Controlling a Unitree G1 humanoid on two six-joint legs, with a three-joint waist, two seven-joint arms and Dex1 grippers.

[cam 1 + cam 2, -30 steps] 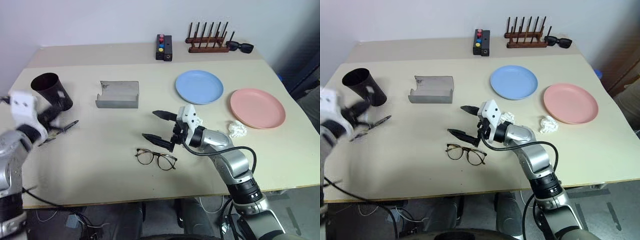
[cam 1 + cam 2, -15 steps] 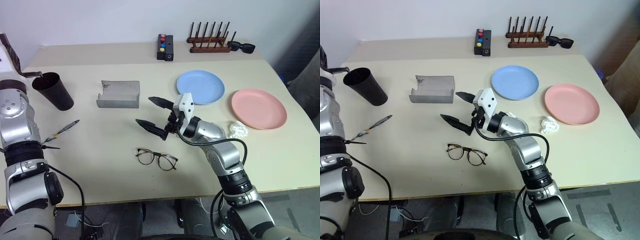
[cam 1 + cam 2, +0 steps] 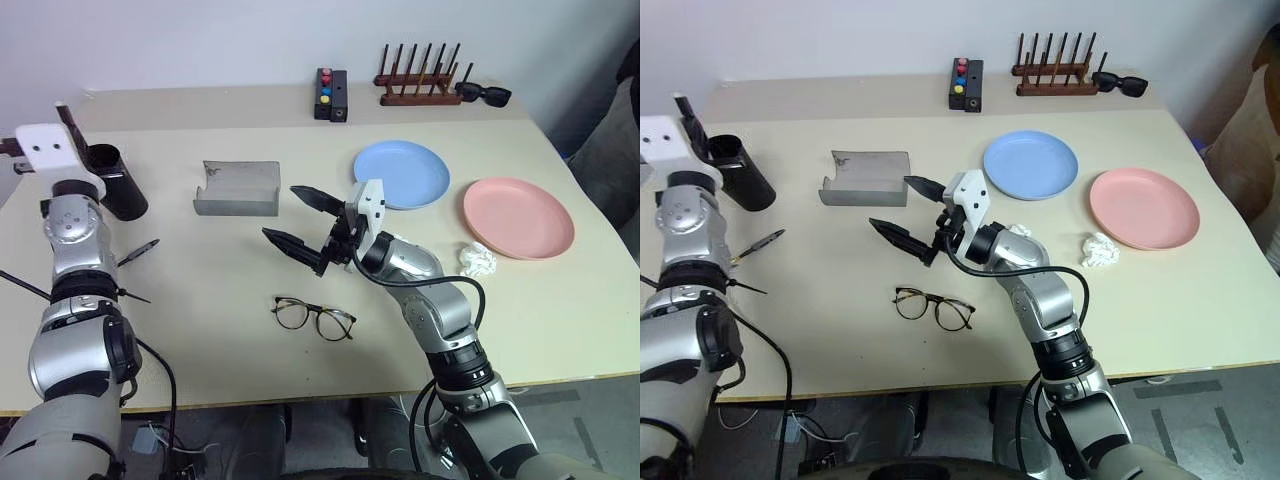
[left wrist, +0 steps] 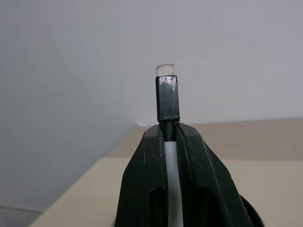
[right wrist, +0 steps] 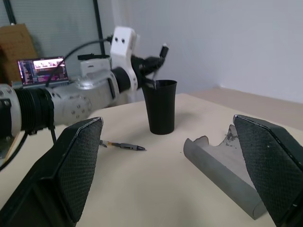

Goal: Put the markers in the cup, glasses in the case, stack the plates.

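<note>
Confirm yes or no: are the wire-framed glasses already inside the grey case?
No, the glasses lie on the bare table in front of the right gripper, apart from the open, empty case.

Head pair overhead — wrist views table-level

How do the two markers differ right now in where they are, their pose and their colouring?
The white marker is clamped in the shut left tool, held above the cup; the dark marker lies free on the table. The white marker stands roughly upright, the dark one lies flat. One is white with a black end, the other dark and silvery. Both are slim sticks, and neither is in the cup yet.
</note>
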